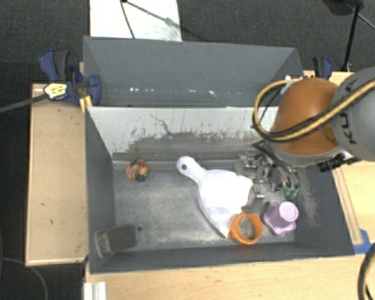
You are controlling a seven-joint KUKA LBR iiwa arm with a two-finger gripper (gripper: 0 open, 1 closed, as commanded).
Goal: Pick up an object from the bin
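Progress: nothing is seen lifted. The end effector (260, 186) is down low in the bin (175, 136), at the arm's end of the floor. How far it is open cannot be told, as its metal parts are crowded together under the orange wrist cover (306, 117). No object is seen held. The pick is judged not yet done; the grasp and the lift are left.

Nearest object: a white scoop (222, 192), touching or just beside the end effector on the side away from the arm. It is noted as smooth, matt and plastic-looking, with a broad rounded blade and a short handle ending in a knob that points away from the end effector. It is judged the likeliest object for picking, though this is not certain.

Just below the end effector, toward the near rim: an orange ring (245, 228), thin-walled and glossy, against the scoop's blade. Beside it is a purple bottle (281, 217), squat, with a round paler top.

Well apart, across the floor: a small brown-and-orange figure (137, 169), lumpy in shape, and a dark grey block (117, 237), dull and soft-edged.

Bin floor: grey metal, scuffed and streaked.
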